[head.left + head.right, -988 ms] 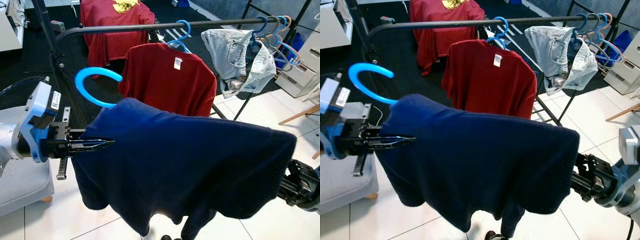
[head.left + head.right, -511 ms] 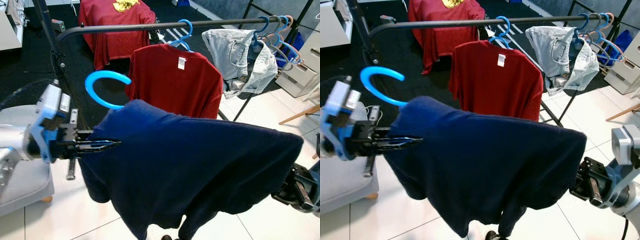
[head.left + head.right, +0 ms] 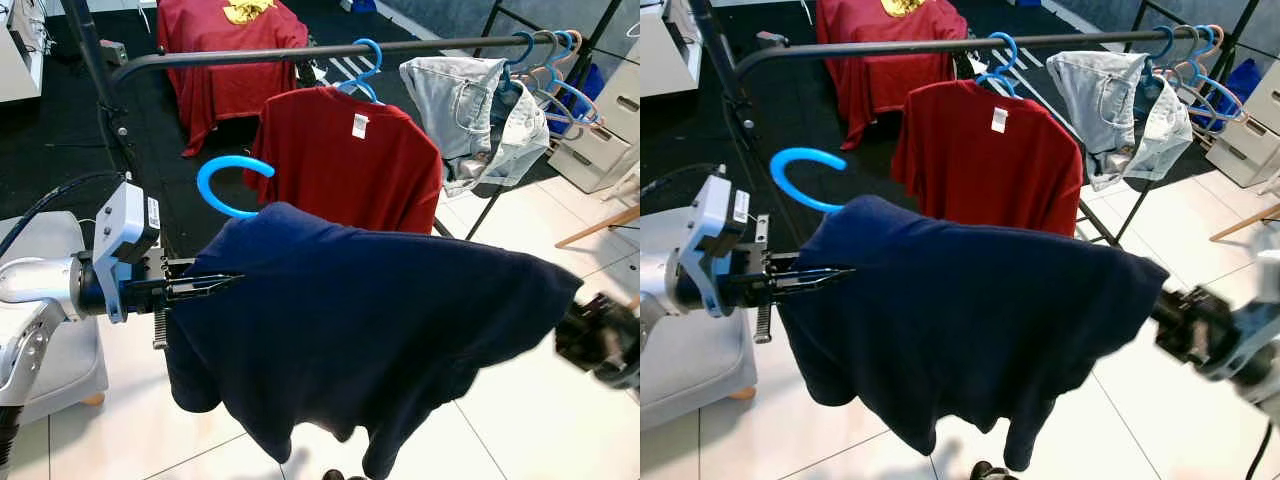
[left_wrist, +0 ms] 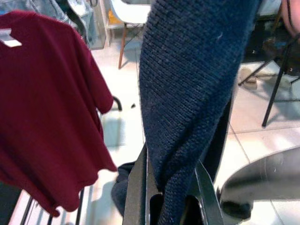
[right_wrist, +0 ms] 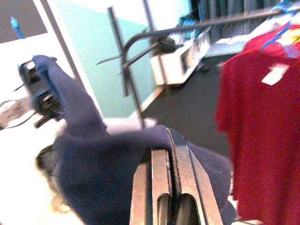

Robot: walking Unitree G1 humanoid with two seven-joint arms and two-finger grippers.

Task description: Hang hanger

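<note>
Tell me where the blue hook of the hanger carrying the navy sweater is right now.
In the left eye view, the blue hook rises from the navy sweater on the robot's left, above the left gripper, below the rail.

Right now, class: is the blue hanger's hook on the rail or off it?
Off: the hook hangs below the rail, touching nothing.

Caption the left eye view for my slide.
Both grippers carry a navy sweater on a blue hanger toward the rack.

Navy sweater (image 3: 370, 330): matt, coarse knitted cloth. Blue hanger hook (image 3: 228, 180): smooth glossy plastic. Clothes rail (image 3: 300, 52): dark matt metal.
</note>
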